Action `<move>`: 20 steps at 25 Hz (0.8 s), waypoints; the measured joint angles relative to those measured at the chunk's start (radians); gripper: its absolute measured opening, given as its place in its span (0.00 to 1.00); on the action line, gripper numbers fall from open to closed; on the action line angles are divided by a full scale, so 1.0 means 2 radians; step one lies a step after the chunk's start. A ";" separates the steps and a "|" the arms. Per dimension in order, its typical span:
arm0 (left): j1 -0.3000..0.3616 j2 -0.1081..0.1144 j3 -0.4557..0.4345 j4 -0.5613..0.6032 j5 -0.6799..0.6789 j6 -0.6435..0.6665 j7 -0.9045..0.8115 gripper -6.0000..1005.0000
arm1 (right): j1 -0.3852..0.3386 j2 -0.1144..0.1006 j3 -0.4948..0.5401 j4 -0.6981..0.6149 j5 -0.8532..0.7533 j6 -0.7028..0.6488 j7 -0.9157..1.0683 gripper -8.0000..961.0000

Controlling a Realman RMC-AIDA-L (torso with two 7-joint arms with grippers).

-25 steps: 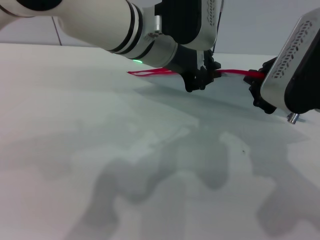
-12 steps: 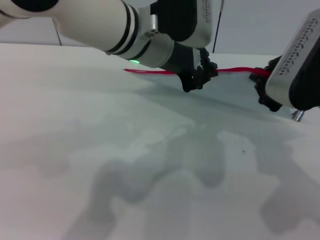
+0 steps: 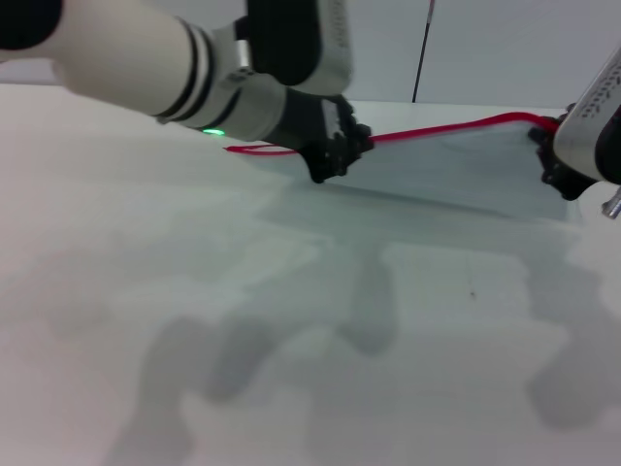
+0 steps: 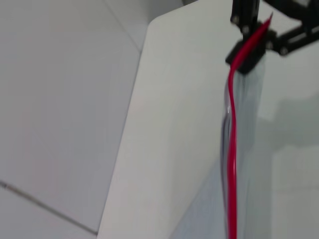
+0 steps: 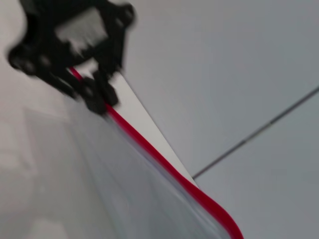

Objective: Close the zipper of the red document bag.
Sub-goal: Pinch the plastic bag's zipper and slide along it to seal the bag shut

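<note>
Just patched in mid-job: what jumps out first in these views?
The zipper, a bright red line along the far edge of the red document bag, stands out against the pale table. The left gripper is clamped on it toward its left end, while the right gripper pinches the bag's right corner.

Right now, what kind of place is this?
Probably a robot test bench or lab: a bare white table, plain pale walls and floor, and only the red document bag held between the left end effector and right end effector.
</note>
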 joint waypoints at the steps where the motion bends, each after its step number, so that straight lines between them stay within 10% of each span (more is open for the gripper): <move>1: 0.005 0.000 -0.003 0.003 0.000 0.000 0.000 0.07 | 0.000 0.000 0.002 0.003 -0.003 0.002 0.002 0.17; 20: 0.071 0.000 -0.076 0.057 0.002 -0.023 -0.013 0.07 | -0.016 0.000 0.056 0.012 -0.008 0.013 0.010 0.19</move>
